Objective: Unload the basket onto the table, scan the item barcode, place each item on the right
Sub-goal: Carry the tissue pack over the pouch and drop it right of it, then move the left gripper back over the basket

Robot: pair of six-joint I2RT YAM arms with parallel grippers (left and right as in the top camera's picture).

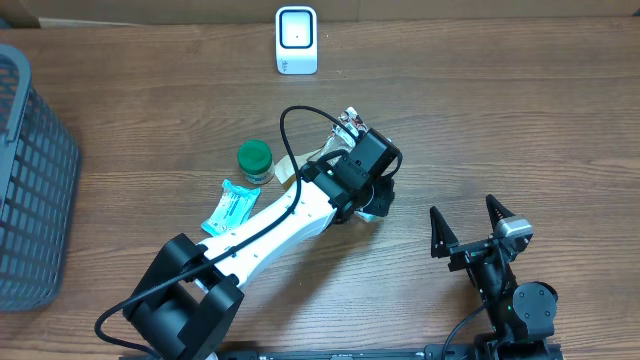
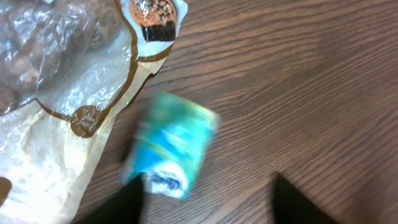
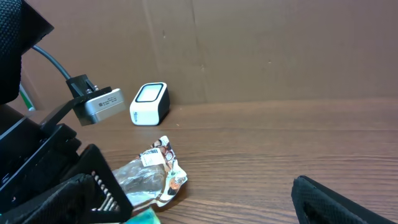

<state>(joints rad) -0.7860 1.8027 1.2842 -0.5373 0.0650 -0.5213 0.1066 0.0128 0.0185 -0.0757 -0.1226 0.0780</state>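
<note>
Worktop of dark wood grain carries everything; nearest the front edge on the right side, the right pincer stands released, its two black fingers spread wide with nothing between them, well apart from all the goods; further in, the white left arm reaches diagonally from its base at the front left toward the middle of the worktop; the left pincer at its end is also released, the two dark fingers standing wider apart than the thing below them; that thing, the blue-green packet, lies near the middle of the worktop, just beside one finger and clear of the other, so smeared with blur that its print cannot be read, and whether it rests flat on the wood cannot be told; touching or just beside it is a clear snack bag with a brown-edged label; left of the arm lie a blue sachet and, just beyond it, a green-lidded jar standing upright; a grey basket stands at the far left edge; furthest back, near the rear edge, stands the white scanner, well apart from the packet.
</note>
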